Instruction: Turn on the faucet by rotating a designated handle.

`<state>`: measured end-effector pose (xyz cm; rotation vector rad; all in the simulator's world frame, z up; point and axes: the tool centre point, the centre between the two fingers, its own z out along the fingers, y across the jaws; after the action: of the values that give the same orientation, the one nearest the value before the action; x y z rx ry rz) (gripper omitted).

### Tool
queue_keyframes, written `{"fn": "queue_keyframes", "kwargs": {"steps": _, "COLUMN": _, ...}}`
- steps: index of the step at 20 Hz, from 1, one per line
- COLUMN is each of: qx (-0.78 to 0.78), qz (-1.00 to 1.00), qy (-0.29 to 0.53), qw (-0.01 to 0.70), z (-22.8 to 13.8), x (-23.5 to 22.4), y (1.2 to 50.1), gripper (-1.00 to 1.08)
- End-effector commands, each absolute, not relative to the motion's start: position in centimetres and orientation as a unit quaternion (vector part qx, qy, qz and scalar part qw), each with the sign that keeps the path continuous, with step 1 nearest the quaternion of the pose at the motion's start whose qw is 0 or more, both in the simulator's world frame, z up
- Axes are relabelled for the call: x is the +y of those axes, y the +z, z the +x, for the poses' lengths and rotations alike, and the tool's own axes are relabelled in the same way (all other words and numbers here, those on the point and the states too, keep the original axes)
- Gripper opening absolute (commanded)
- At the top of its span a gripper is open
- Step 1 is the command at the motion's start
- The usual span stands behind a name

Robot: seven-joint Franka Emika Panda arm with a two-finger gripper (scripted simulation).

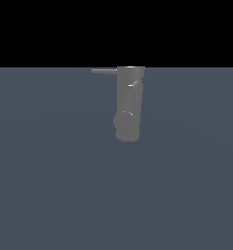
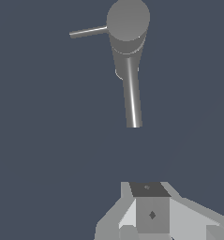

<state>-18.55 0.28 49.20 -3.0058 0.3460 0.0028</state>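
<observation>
The faucet is a dull grey upright cylinder with a rounded bulge at its lower end, standing on the dark blue-grey floor. The handle is a thin grey rod sticking out from its top toward the exterior view's left. The wrist view looks down on the faucet's round top, with the handle projecting sideways and a shiny spout running toward the camera. My gripper shows only as grey blocks at the frame's edge, well apart from the faucet. The arm is out of the exterior view.
A tiny pale glint shows partway down the cylinder. The dark blue-grey floor spreads all around the faucet, with black background above it.
</observation>
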Motion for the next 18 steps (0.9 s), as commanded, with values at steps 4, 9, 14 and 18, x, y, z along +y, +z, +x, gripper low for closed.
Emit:
{"fn": "queue_keyframes", "kwargs": {"steps": 4, "qx": 0.184, "qz": -0.980, "qy": 0.012, "qw": 0.073, "z": -15.0, "x": 0.5, "y": 48.6, "gripper": -1.00}}
{"fn": "queue_keyframes", "kwargs": {"steps": 9, "qx": 0.249, "qz": -0.965, "qy": 0.023, "qw": 0.081, "z": -11.7, "x": 0.7, "y": 47.6, "gripper": -1.00}}
{"fn": "queue_keyframes", "kwargs": {"steps": 14, "qx": 0.314, "qz": -0.945, "qy": 0.034, "qw": 0.084, "z": -8.5, "x": 0.9, "y": 46.3, "gripper": -1.00}}
{"fn": "queue_keyframes", "kwargs": {"steps": 18, "qx": 0.365, "qz": -0.926, "qy": 0.041, "qw": 0.084, "z": -5.9, "x": 1.2, "y": 45.1, "gripper": -1.00}}
